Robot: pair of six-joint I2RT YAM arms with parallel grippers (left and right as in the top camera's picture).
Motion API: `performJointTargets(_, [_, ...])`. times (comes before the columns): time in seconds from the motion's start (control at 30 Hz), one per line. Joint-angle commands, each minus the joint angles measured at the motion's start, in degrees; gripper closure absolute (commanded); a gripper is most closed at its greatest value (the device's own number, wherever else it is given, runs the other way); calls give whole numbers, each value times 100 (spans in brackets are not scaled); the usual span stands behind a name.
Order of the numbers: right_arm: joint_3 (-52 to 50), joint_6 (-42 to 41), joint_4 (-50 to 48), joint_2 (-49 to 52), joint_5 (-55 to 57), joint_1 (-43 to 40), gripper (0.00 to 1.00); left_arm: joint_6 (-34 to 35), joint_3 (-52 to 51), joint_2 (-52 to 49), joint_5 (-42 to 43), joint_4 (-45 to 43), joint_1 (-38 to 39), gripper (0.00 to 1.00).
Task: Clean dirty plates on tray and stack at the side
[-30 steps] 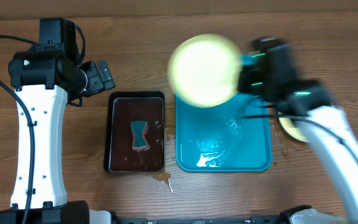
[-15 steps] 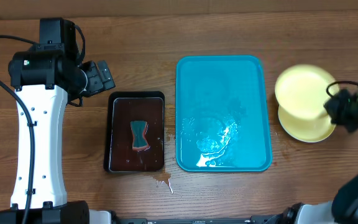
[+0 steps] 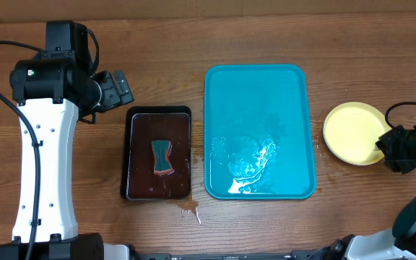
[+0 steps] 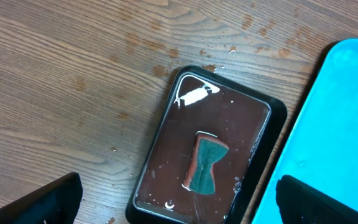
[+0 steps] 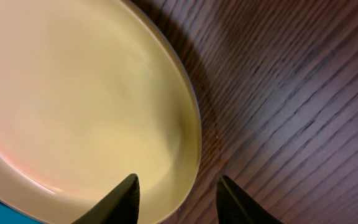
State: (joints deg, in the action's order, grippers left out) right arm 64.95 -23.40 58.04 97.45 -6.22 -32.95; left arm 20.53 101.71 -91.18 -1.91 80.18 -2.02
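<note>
We're seeing the right end effector [image 5: 180,200] with its fingers spread, gripping nothing, straddling the rim of the pale yellow-green plate [image 5: 73,99]. That plate is lying flat to the right of the teal tray [image 3: 295,79], apart from it. Water is glistening on the tray's floor. The left end effector [image 4: 179,186] is gaping wide over the wooden worktop [image 4: 55,74], hovering above the black tray [image 4: 241,118], where a sponge [image 4: 207,165] is sitting in brownish liquid.
</note>
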Motion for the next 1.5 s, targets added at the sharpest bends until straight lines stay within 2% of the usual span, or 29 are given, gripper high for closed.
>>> performJointTargets(0.0, [48, -7, 0, -295, -481, 50, 56, -129, 76, -11, -11, -4, -11, 0])
performJointTargets(0.13, [179, 616, 50, -964, -1510, 393, 55, -129, 76, -11, -11, -4, -9, 0])
performJointTargets(0.27, [289, 1196, 90, -2057, -2253, 1180, 54, -129, 76, -11, -11, -4, -11, 0])
performJointTargets(0.5, [299, 1620, -157, -3827, -2280, 3110, 42, -129, 76, -11, -11, -4, -11, 0])
performJointTargets(0.53, [299, 1622, -225, -3982, -2275, 3331, 33, -129, 76, -11, -11, -4, -9, 0])
performJointTargets(0.57, [299, 1620, -284, -4109, -2275, 3526, 9, -129, 76, -11, -11, -4, -11, 0])
performJointTargets(0.6, [299, 1622, -332, -4218, -2277, 3698, 0, -129, 76, -11, -11, -4, -11, 0])
performJointTargets(0.77, [299, 1615, -326, -4430, -2282, 4159, 0, -129, 76, -11, -11, -4, -9, 0])
performJointTargets(0.97, [299, 1587, -66, -4358, -2317, 4168, 0, -129, 76, -11, -11, -4, -11, 0])
performJointTargets(1.17, [295, 1622, -177, -4430, -1659, 4157, 0, -129, 76, -11, -11, -4, -11, 0])
performJointTargets(1.3, [103, 1624, -933, -4800, -671, 4157, 0, -129, 76, -11, -11, -4, -11, 0])
performJointTargets(1.37, [-352, 1622, -1622, -5193, -269, 4157, 0, -127, 76, -11, -11, -4, -11, 0])
performJointTargets(1.4, [-916, 1622, -2201, -5611, -170, 4157, 0, -129, 76, -11, -11, -4, -11, 0])
performJointTargets(1.47, [-1510, 1622, -2590, -6074, -168, 4157, 0, -129, 76, -11, -11, -4, -9, 0])
